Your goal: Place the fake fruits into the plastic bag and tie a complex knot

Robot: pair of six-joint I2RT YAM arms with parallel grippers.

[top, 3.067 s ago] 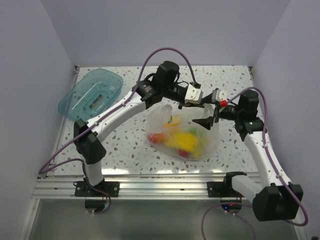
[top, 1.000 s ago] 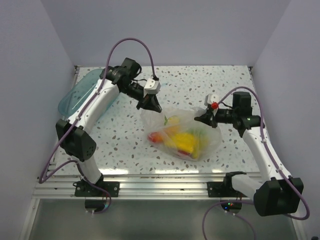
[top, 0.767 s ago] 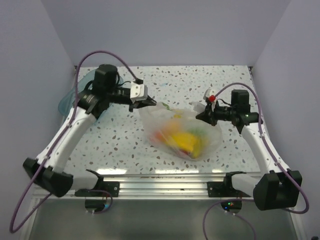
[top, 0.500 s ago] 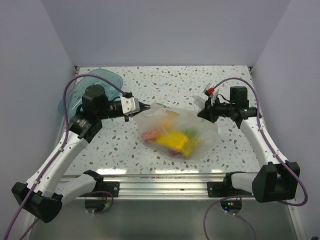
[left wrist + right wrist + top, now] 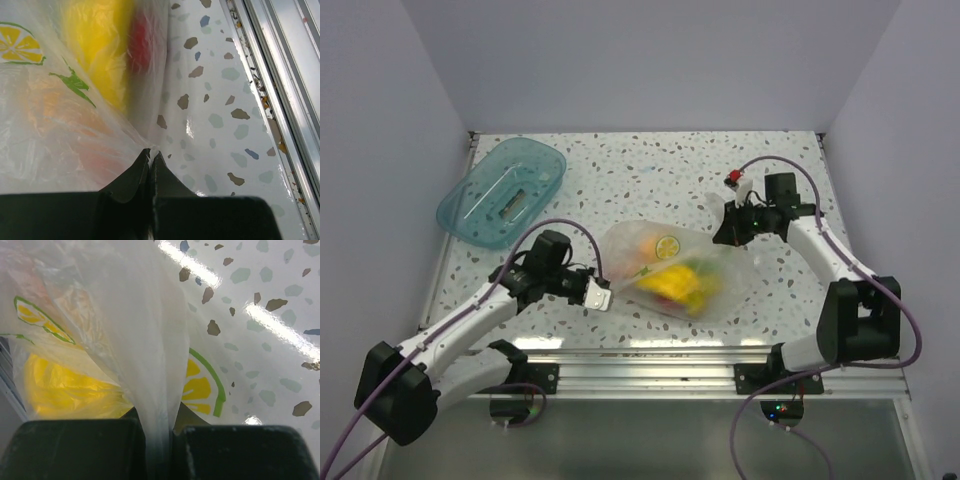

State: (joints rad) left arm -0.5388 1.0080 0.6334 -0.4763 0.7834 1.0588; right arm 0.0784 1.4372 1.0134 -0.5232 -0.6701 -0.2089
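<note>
The plastic bag (image 5: 705,290) lies on the table's middle, clear with lemon prints, pulled out between both grippers. Through it show the fake fruits: a blurred yellow one (image 5: 675,283) with red and green bits beside it. My left gripper (image 5: 603,297) is shut on the bag's near-left edge. In the left wrist view its tips (image 5: 151,152) pinch a thin point of film, with a yellow fruit (image 5: 100,45) and a red one (image 5: 140,47) behind. My right gripper (image 5: 725,235) is shut on the bag's far-right end; a bunched strip of bag (image 5: 150,340) runs down between the jaws (image 5: 159,427).
A teal translucent tray (image 5: 470,210) sits at the back left, apart from the bag. The aluminium rail (image 5: 650,375) runs along the table's near edge, close to the left gripper. White walls stand on three sides.
My left arm has swung from the back left down toward the near edge, dragging the bag's left edge with it. The bag lies lower and more stretched. The right gripper has come down, turned and closed.
</note>
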